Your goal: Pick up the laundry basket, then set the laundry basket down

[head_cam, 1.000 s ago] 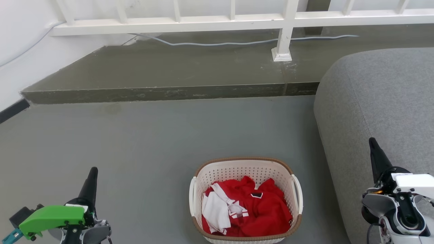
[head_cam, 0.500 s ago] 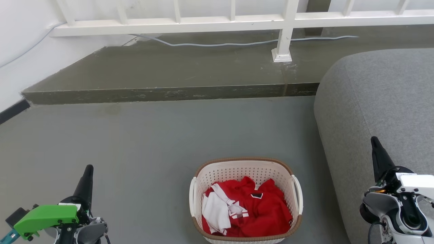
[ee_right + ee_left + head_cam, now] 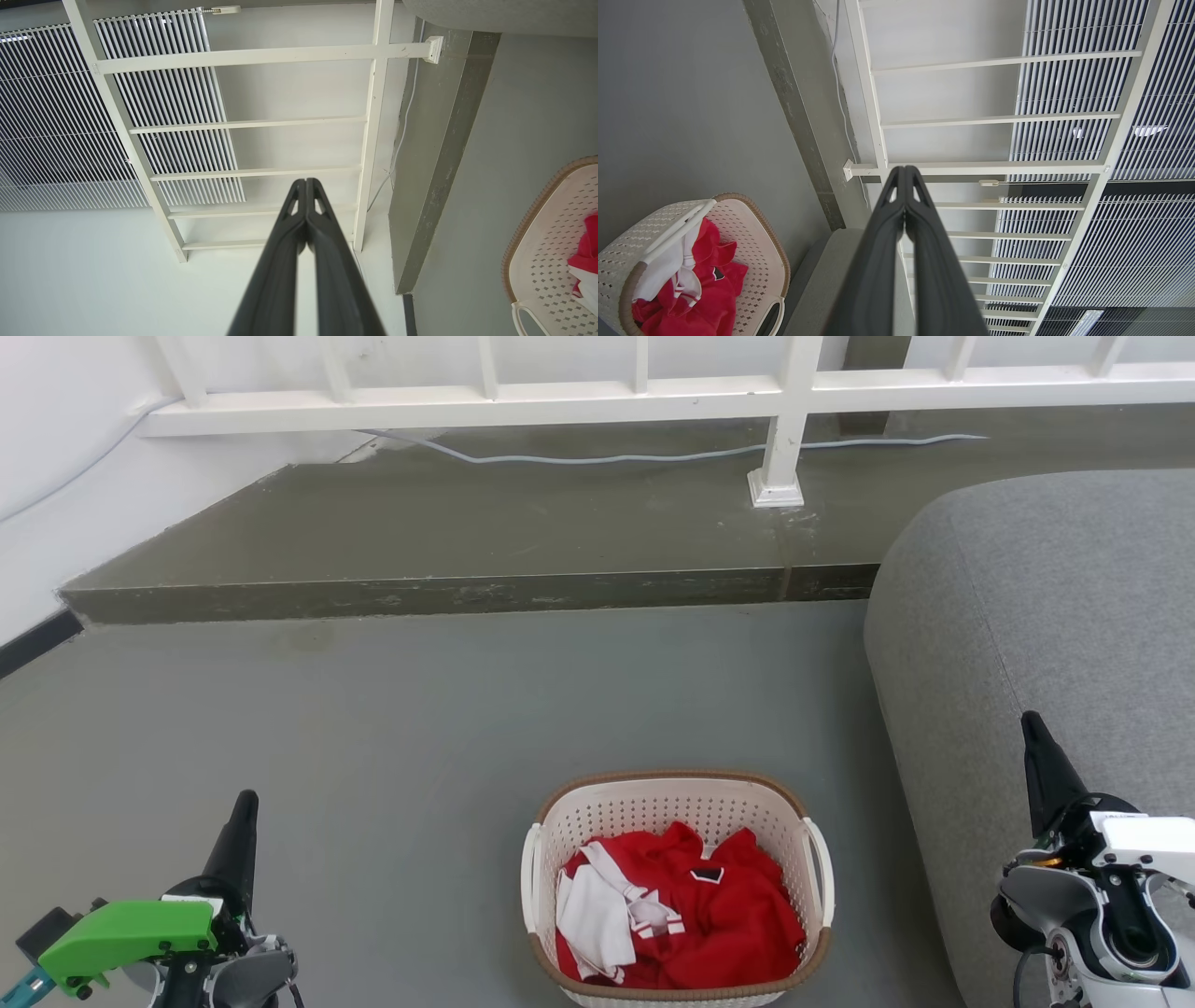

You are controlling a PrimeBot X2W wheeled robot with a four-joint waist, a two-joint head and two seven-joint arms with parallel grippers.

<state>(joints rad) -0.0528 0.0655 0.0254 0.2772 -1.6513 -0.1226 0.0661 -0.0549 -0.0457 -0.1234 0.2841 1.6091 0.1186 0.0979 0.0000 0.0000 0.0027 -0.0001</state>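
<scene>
The laundry basket [image 3: 653, 812] stands on the grey floor at the bottom centre of the head view, cream-white and perforated with a brown rim and a white loop handle on each side. Red and white clothes [image 3: 686, 919] lie inside it. My left gripper [image 3: 245, 807] is shut and empty, well to the left of the basket, fingers pointing up. My right gripper [image 3: 1030, 726] is shut and empty, to the basket's right in front of the sofa. The basket [image 3: 752, 242] sits at lower left of the left wrist view beside the left gripper [image 3: 904, 171]. The basket's rim [image 3: 537, 210] lies left of the right gripper [image 3: 306, 183].
A grey sofa [image 3: 1055, 607] fills the right side, close to the basket. A raised concrete step [image 3: 448, 590] crosses the floor ahead, with a white railing [image 3: 784, 420] and a pale cable [image 3: 607, 455] on it. A white wall [image 3: 56, 476] runs along the left.
My left gripper has shifted slightly leftward in the head view since a second ago. The right gripper and the basket have hardly shifted.
</scene>
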